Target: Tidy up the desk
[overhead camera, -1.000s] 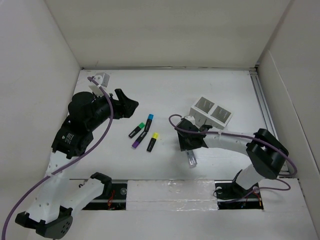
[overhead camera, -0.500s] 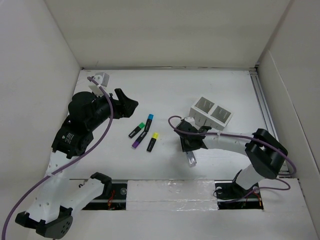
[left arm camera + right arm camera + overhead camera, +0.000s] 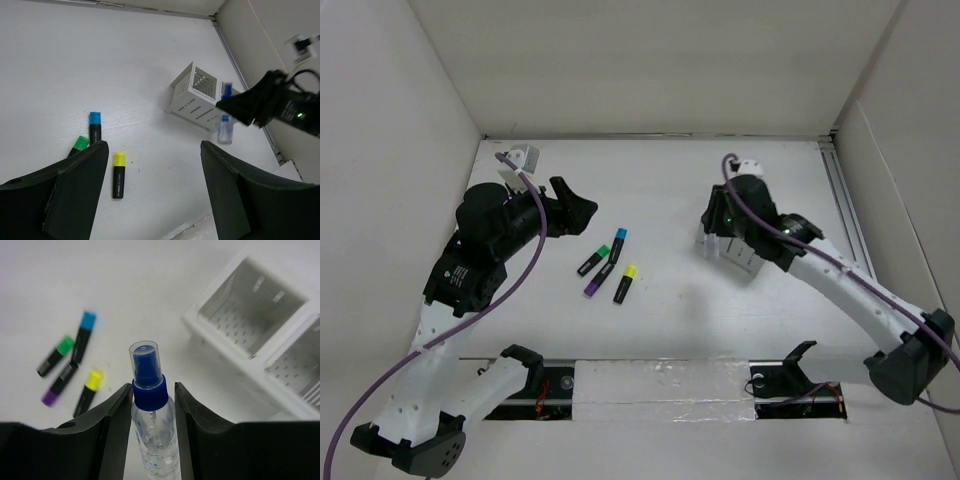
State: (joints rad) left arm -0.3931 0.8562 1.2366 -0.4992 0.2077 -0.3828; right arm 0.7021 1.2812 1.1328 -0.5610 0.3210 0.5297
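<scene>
Right claw [image 3: 152, 405]: clamped on a clear spray bottle [image 3: 151, 442] with a blue nozzle, held upright between the fingers. Just beyond the claw, to one side, stands a white holder box [image 3: 185, 97]. Further off on the other side lie a blue highlighter [image 3: 82, 337], a green highlighter [image 3: 56, 355], a purple highlighter [image 3: 57, 387] and a yellow highlighter [image 3: 87, 390]. Left claw [image 3: 152, 155]: jaws apart, gripping nothing, above those highlighters. The desk [image 3: 660, 180] lies beneath both claws.
</scene>
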